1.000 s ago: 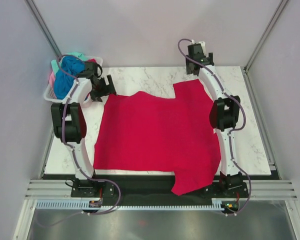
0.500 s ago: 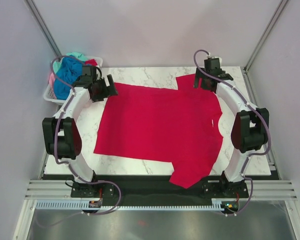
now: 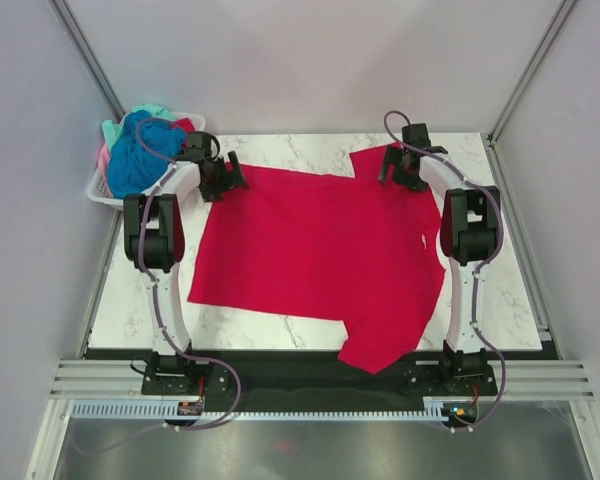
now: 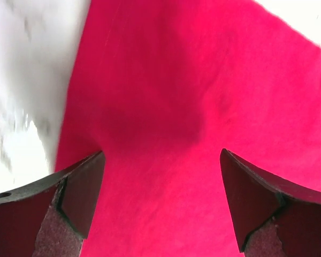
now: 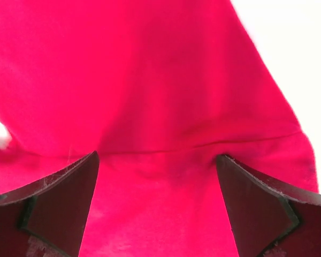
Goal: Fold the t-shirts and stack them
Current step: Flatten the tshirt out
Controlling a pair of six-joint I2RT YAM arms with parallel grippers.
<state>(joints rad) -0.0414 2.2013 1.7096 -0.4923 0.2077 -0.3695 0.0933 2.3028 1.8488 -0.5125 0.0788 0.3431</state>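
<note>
A crimson t-shirt (image 3: 315, 250) lies spread on the marble table, one sleeve hanging over the near edge (image 3: 375, 350). My left gripper (image 3: 223, 180) is open, right over the shirt's far left corner; its wrist view shows red cloth (image 4: 166, 107) between wide-apart jaws (image 4: 161, 154). My right gripper (image 3: 398, 170) is open over the far right sleeve; its wrist view shows a seam and folded cloth (image 5: 160, 80) between the open jaws (image 5: 157, 156). Blue (image 3: 135, 155), teal (image 3: 152, 109), pink (image 3: 104, 158) and red (image 3: 185, 124) shirts are heaped in the basket.
The white slatted basket (image 3: 100, 192) stands at the table's far left corner. Bare marble (image 3: 490, 270) shows right of the shirt and along the left (image 3: 145, 300). Grey walls and metal frame posts enclose the table.
Both arms swung outward, then back in. The shirt's far edge went from rumpled to straight and flat. The left gripper now sits on the far left corner, the right on the far sleeve.
</note>
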